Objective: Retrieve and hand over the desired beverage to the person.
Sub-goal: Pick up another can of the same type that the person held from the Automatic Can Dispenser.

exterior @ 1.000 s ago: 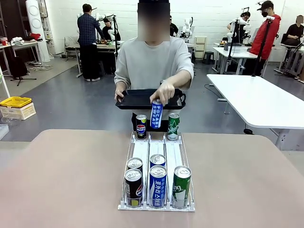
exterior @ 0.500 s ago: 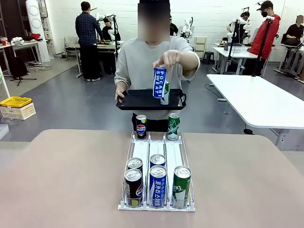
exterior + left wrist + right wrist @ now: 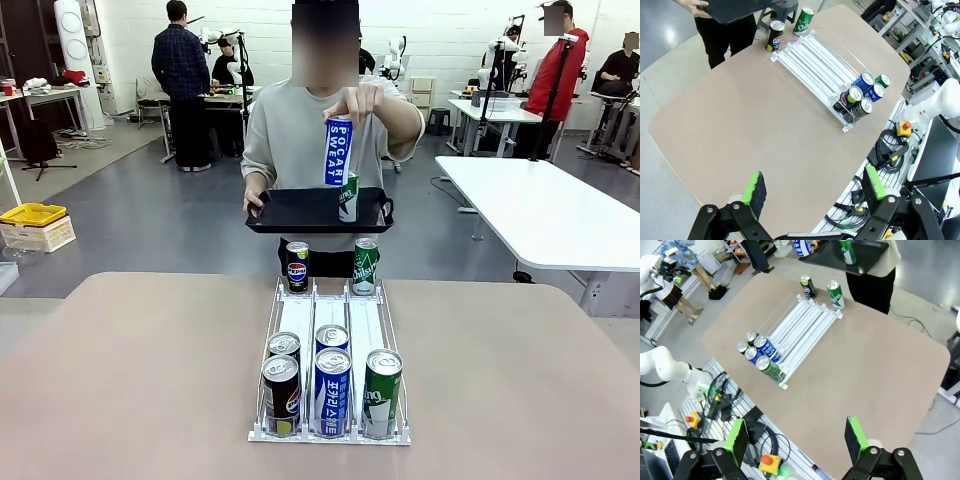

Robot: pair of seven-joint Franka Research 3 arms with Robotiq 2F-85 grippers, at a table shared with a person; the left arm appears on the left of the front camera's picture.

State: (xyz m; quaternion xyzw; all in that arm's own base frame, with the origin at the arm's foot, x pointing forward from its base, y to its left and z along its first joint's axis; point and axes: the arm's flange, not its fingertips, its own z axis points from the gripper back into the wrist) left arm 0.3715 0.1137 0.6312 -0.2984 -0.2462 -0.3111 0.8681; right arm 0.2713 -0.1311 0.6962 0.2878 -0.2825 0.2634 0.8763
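A: Where is the drink sitting?
B: The person in the light grey sweatshirt (image 3: 325, 130) is holding a tall blue-and-white can (image 3: 338, 152) upright by its top in one hand (image 3: 358, 100). It is hanging just over the flat black tray (image 3: 300, 212) beyond the tan bench (image 3: 130, 380) and half hiding a green can (image 3: 348, 205) on that tray.
A: And the grippers?
B: The left gripper (image 3: 815, 186) and right gripper (image 3: 796, 435) are hanging spread wide, gripping nothing. The right wrist view is cutting the blue can off at its top edge
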